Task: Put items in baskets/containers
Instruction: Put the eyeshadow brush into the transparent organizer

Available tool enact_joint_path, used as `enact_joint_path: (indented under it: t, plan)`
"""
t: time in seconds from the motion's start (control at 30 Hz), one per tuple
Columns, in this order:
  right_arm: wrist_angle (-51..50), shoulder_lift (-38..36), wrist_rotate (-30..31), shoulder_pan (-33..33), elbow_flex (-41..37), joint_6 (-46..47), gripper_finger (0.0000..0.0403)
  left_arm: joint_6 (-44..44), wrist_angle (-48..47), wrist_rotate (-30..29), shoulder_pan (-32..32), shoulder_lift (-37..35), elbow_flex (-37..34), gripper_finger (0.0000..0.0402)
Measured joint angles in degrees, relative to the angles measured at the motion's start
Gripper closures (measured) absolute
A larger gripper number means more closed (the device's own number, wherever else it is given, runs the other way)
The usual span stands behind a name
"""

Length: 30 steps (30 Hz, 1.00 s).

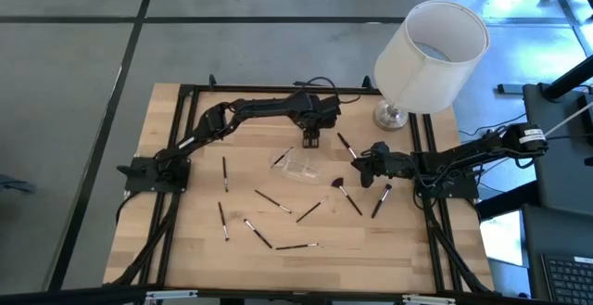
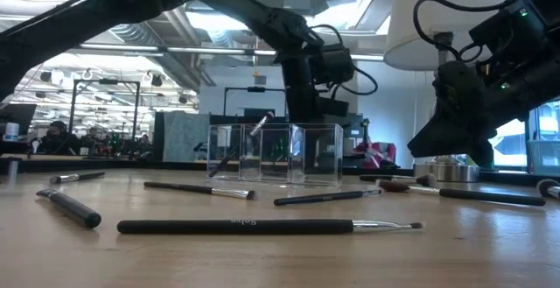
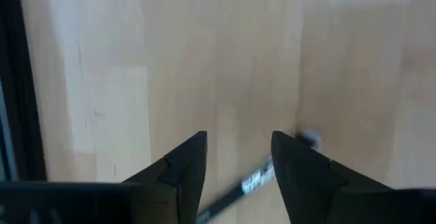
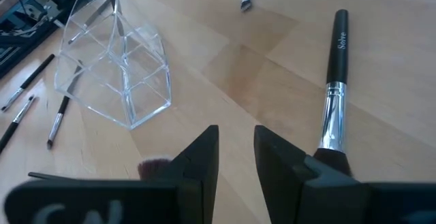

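the left gripper [image 1: 311,141] hangs over the far middle of the wooden counter [image 1: 185,249], just behind the clear tray [image 1: 298,166], with its fingers [image 3: 184,173] spread and nothing between them; a thin brush [image 3: 255,180] lies on the wood beneath the gap. one brush [image 2: 254,130] leans tilted inside the tray, its end sticking up over the rim. the right gripper [image 1: 361,166] hovers low just to the right of the tray, its fingers [image 4: 204,156] a narrow gap apart and holding nothing. beside it lie a black-handled brush with a silver ferrule [image 4: 334,81] and a fan-headed brush [image 1: 345,192]. the other brushes [image 1: 275,200] lie scattered flat across the near half of the counter. a white lamp [image 1: 428,57] stands at the far right corner.
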Motion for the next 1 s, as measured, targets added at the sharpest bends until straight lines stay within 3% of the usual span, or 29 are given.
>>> enact_joint_path:
  t: [0.33,0.67,0.83,1.0]
  plan:
    - [-0.1,0.0,-1.3,0.0,0.0,-0.2,0.0308,3.5,-1.1,4.2,-0.5,1.4,1.9,0.0225]
    - [-0.6,0.0,-1.4,0.0,0.0,-0.1,0.0308,3.3,-4.0,3.7,-0.5,3.9,2.1,0.0226]
    - [-0.6,0.0,-1.4,0.0,0.0,0.0,0.0308,1.9,-4.7,2.2,-0.6,3.8,2.0,0.0254]
    - [-0.6,0.0,-1.3,0.0,0.0,0.0,0.0308,0.3,-5.0,1.8,-0.6,3.7,1.9,0.0316]
